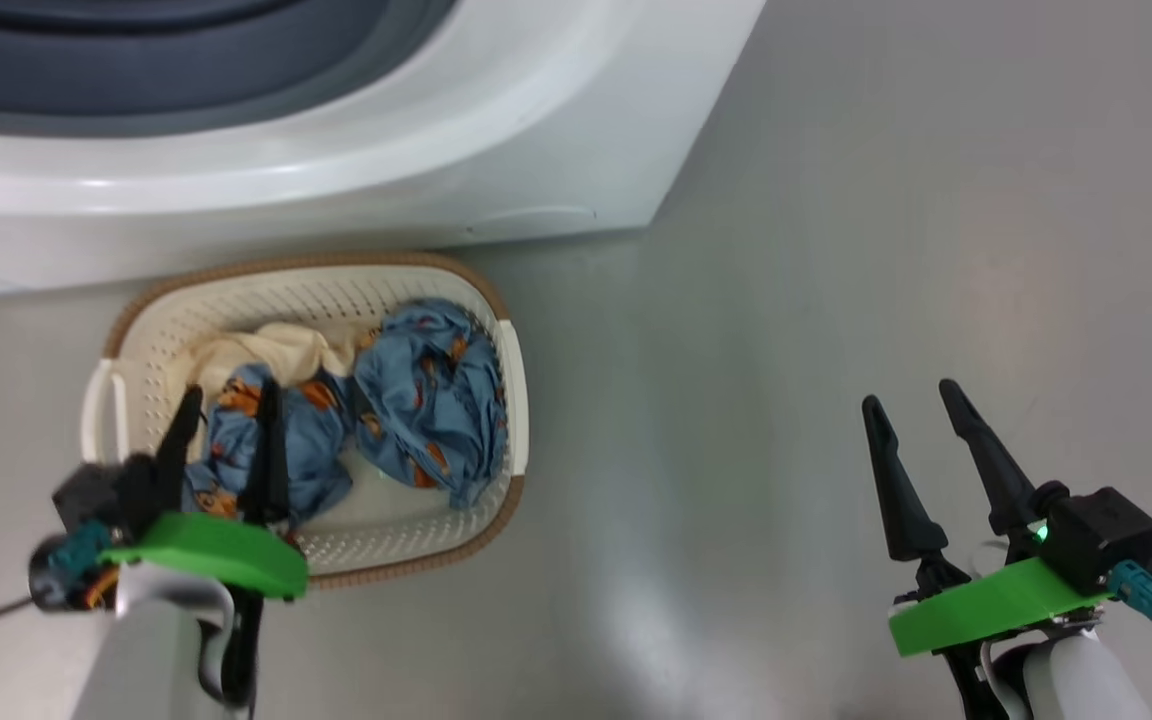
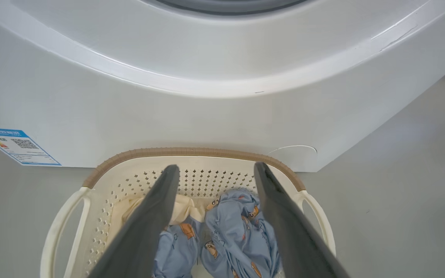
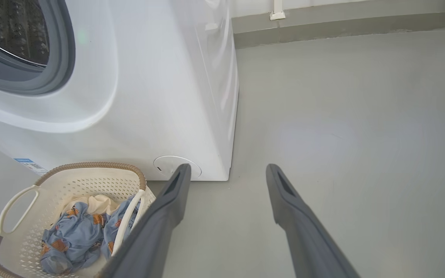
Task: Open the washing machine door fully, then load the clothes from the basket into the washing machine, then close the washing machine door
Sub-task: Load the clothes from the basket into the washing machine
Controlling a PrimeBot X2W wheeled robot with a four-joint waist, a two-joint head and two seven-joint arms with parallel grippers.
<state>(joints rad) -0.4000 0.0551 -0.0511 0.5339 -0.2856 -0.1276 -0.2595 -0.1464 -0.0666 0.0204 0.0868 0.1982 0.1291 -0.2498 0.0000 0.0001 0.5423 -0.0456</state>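
Note:
The cream basket [image 1: 511, 400] with a brown rim stands on the floor against the front of the white washing machine [image 1: 436, 130]. Inside lie the clothes [image 1: 431, 400]: blue printed garments and a cream cloth [image 1: 276, 350]. My left gripper [image 1: 231, 400] hovers open above the basket's left half, and its fingers frame the clothes [image 2: 234, 227] in the left wrist view. My right gripper [image 1: 911, 395] hangs open over bare floor to the right, holding nothing. The right wrist view shows the steel drum [image 3: 14, 31] and grey gasket [image 3: 58, 58] uncovered. The washing machine door is out of view.
Grey floor [image 1: 836, 250] stretches to the right of the machine and the basket. A blue label sticker [image 2: 17, 146] and a round flap [image 2: 294, 152] sit low on the machine's front. A wall base [image 3: 342, 23] runs behind, in the right wrist view.

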